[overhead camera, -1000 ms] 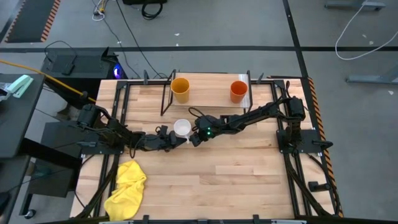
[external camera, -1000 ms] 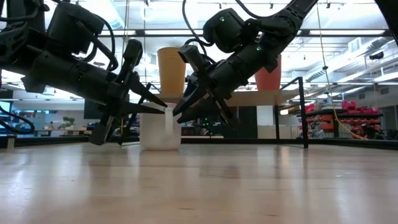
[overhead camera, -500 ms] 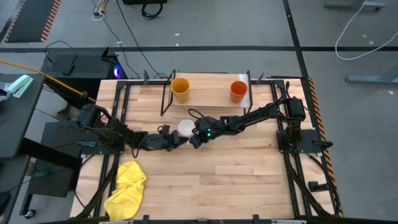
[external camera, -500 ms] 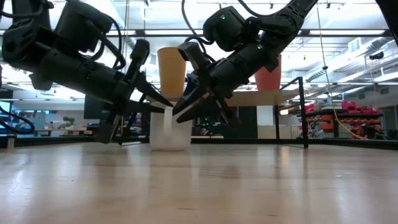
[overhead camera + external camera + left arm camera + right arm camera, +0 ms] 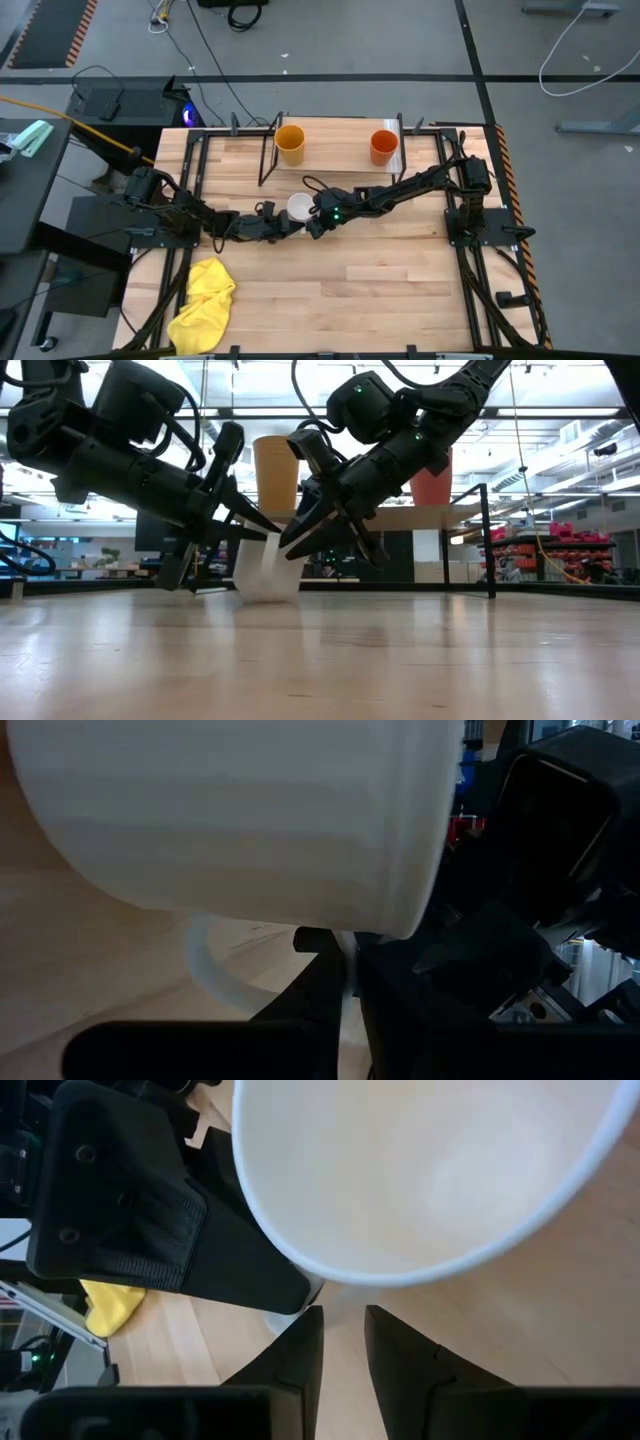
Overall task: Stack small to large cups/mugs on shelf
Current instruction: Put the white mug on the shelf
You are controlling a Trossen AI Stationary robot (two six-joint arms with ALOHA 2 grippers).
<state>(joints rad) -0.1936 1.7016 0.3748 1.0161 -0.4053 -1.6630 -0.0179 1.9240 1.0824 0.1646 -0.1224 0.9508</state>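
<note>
The white mug sits mid-table, tipped, its base edge on the wood. My left gripper reaches it from the table's left, shut at the mug's handle side. My right gripper comes from the right. Its fingertips stand a narrow gap apart, just below the mug's rim. The yellow-orange cup and the red-orange cup stand upright on the shelf at the far edge. My left gripper meets the mug at its handle. One dark finger lies inside the handle's loop with its tip against the wall below the rim. It comes slanting down from the table's left. The mug leans over, mouth toward the right arm. My right gripper's fingertips sit close under the mug's rim beside the handle. I cannot tell whether they touch it.
A yellow cloth lies at the near left. Black frame rails run along both table sides. The shelf's thin black legs stand just beyond the mug. Bare wood stretches across the near half.
My left gripper has barely moved. The white mug has slid a little to the right and tipped from upright to leaning, mouth toward the right arm.
</note>
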